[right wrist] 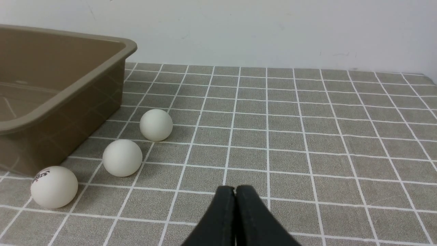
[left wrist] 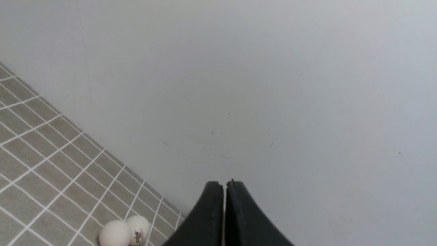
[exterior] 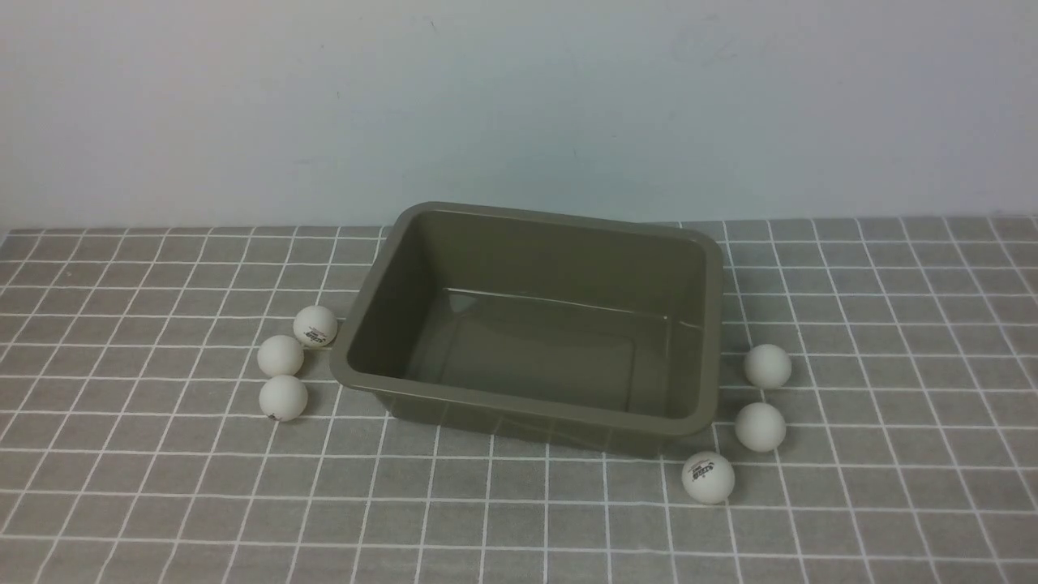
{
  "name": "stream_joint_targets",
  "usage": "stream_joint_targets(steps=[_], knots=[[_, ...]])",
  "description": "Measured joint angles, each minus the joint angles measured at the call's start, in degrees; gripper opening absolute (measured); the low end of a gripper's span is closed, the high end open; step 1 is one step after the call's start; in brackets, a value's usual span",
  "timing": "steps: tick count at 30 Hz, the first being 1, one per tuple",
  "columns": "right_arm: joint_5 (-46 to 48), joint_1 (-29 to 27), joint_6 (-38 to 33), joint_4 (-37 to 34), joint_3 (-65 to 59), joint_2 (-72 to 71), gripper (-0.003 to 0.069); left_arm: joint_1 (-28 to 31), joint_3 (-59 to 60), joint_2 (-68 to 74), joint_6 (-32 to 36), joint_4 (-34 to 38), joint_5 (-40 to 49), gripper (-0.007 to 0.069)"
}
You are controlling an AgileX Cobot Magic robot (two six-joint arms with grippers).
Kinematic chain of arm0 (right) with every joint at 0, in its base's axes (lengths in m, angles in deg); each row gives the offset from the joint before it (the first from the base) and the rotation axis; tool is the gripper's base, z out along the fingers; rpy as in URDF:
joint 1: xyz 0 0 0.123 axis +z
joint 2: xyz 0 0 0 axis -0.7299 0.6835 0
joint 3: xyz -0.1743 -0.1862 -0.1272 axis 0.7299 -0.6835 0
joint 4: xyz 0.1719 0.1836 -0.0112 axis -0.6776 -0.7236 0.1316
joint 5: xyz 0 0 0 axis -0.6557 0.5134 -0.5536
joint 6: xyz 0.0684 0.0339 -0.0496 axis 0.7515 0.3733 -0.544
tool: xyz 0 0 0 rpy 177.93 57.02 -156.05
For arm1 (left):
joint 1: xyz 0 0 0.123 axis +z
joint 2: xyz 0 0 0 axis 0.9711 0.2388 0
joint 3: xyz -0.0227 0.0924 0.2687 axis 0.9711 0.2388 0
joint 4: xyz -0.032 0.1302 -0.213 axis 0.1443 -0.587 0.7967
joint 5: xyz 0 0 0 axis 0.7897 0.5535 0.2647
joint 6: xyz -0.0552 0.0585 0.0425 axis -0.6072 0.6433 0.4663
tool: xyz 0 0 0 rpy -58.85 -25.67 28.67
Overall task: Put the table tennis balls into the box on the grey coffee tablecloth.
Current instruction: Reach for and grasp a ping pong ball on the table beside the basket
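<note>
Six table tennis balls lay on the grey coffee tablecloth (exterior: 162, 487), all outside the box (exterior: 551, 259), three at each short end. On the robot's left the left logo ball (exterior: 315, 326) sat just beside the box's rim with its dark print facing the camera. The left middle ball (exterior: 280, 355) was tucked against it, and the left near ball (exterior: 283, 397) lay close in front, so the three formed a tight bunch. On the robot's right the balls were spread in a loose line with small gaps between them. The right far ball (exterior: 767, 366) lay near the box's side, the right middle ball (exterior: 760, 427) nearer the robot, and the right logo ball (exterior: 708, 478) nearest of all, by the box's near right corner. The olive-grey box stood upright in the middle of the cloth-covered surface, slightly skewed to the white grid, its glossy floor catching the light. A pale wall (exterior: 519, 97) rose behind the cloth's far edge. The left pincer (left wrist: 224, 186) was closed with its black fingers pressed together on nothing, facing mostly the wall, with two of the left balls low in its wrist view. The right pincer (right wrist: 235, 189) was likewise closed and empty, low over the cloth, well apart from the right three balls and the box's end.
</note>
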Motion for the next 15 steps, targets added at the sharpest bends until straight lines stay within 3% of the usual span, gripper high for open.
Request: stream_joint_targets(steps=[3,5,7,10,11,12,13,15], knots=[[-1.23,0.00,0.48,-0.25,-0.15,0.00,-0.0015,0.00,0.04,0.00,-1.44,0.36,-4.45,-0.0005],[-6.96,0.00,4.13,-5.50,-0.56,0.00,-0.0015,0.00,-1.13,0.00,-3.04,0.10,-9.07,-0.0005],[-13.73,0.00,8.44,-11.76,-0.58,0.00,-0.0015,0.00,-5.32,0.00,-2.64,-1.56,-7.74,-0.0005],[-21.17,0.00,13.14,-18.83,-0.58,0.00,-0.0015,0.00,-15.59,3.28,1.27,-6.82,5.60,-0.0005],[-21.55,0.00,13.27,-19.61,-0.58,0.00,-0.0015,0.00,-16.41,3.79,1.61,-6.82,5.60,-0.0005],[-24.24,0.00,13.69,-21.70,-0.58,0.00,-0.0015,0.00,-22.42,9.27,4.48,-10.27,17.40,-0.0005],[-25.38,0.00,13.62,-22.29,-0.58,0.00,-0.0015,0.00,-24.98,11.83,5.19,-11.57,22.27,-0.0005],[-26.62,0.00,13.43,-22.86,-0.58,0.00,-0.0015,0.00,-34.27,23.84,9.00,-15.82,42.00,-0.0005]])
